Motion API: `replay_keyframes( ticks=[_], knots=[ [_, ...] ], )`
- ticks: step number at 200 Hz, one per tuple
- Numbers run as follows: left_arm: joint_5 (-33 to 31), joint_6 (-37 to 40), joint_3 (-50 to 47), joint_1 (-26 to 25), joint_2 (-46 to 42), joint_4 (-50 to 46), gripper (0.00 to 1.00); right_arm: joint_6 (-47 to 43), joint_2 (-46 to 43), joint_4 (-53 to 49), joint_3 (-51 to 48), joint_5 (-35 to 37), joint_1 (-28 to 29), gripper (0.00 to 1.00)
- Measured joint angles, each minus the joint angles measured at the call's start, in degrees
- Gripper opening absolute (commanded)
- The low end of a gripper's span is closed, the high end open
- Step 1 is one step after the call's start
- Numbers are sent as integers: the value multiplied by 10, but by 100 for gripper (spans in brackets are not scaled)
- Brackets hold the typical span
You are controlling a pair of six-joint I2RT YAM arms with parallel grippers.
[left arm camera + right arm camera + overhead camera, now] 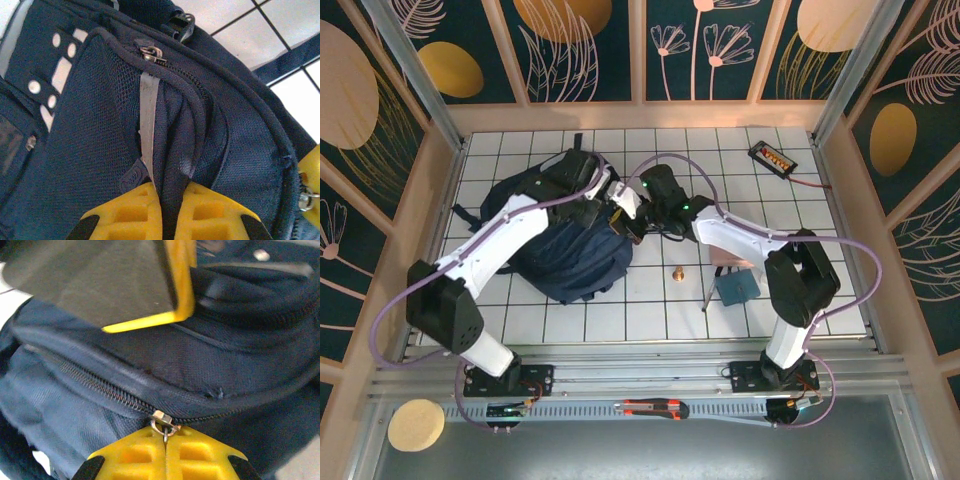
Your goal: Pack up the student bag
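Observation:
The student bag [558,252] is a dark navy backpack lying on the tiled table left of centre, and both arms meet at its right-hand end. In the left wrist view my left gripper [170,189] is shut on a fold of the bag's navy fabric beside a grey stripe [147,125]. In the right wrist view my right gripper [165,434] is shut on the metal zipper pull [164,423] of a long zipper [95,385]. From above, the left gripper [616,204] and the right gripper [638,224] sit close together on the bag.
A small brass cone [677,272], a teal pad [737,287] and a thin rod [708,290] lie right of the bag. A black device with a cable [772,157] sits at the back right. A box cutter [655,408] and a yellow sponge [416,424] lie near the front rail.

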Motion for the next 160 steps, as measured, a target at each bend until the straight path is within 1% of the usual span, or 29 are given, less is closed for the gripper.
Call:
replay_keyframes(
  ticks=[14, 45, 67, 78, 93, 105, 111, 118, 135, 151, 160],
  knots=[
    [0, -40, 46, 0, 34, -23, 0, 70, -7, 13, -3, 34, 3, 0],
    [3, -123, 166, -1, 121, -71, 0, 229, -26, 71, -27, 85, 3, 0],
    [1, -155, 285, -4, 199, -131, 0, 320, -27, 103, -40, 110, -2, 0],
    [1, -159, 374, -6, 252, -183, 0, 344, -28, 104, -40, 123, -4, 0],
    [0, -156, 521, -10, 336, -261, 0, 343, -31, 89, -35, 156, -7, 0],
    [2, -151, 687, -15, 423, -342, 0, 325, -35, 57, -20, 195, -8, 0],
    [8, -148, 740, -15, 451, -359, 0, 309, -39, 41, -14, 219, -8, 0],
    [13, -147, 747, -17, 457, -357, 0, 279, -46, 25, -11, 242, -8, 0],
    [19, -147, 728, -23, 454, -343, 0, 199, -81, -3, -30, 287, 8, 0],
    [25, -151, 734, -30, 458, -328, 0, 136, -132, 8, -83, 301, 28, 0],
    [22, -157, 774, -31, 475, -329, 0, 99, -170, 18, -124, 299, 41, 0]
  ],
)
